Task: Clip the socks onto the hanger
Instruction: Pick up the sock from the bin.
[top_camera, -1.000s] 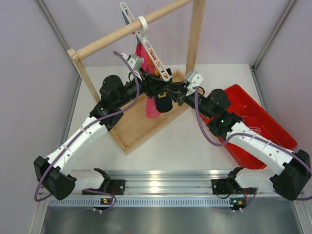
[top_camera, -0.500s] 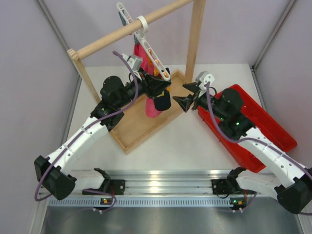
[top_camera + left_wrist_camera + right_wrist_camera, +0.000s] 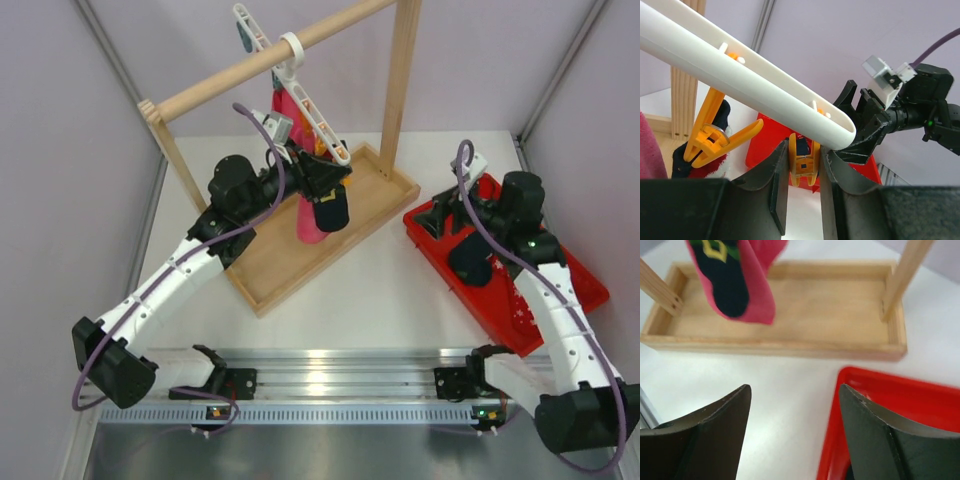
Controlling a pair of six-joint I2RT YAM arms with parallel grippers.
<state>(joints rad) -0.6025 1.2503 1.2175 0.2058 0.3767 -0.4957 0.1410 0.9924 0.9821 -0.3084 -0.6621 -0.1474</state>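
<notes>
The sock (image 3: 332, 212) looks limp and light, best pinched at its cuff; the left gripper (image 3: 803, 159) clamps a springy clip (image 3: 804, 171), and the right gripper (image 3: 794, 392) has its jaws apart, empty.

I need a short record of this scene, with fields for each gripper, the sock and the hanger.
left gripper: shut on an orange plastic clip at the end of the slim white plastic hanger
right gripper: open, empty, at the edge of the red plastic tray
sock: dark navy fabric sock, hanging in front of the long pink cloth
hanger: ring hook around the round wooden rail, bar tilted
</notes>
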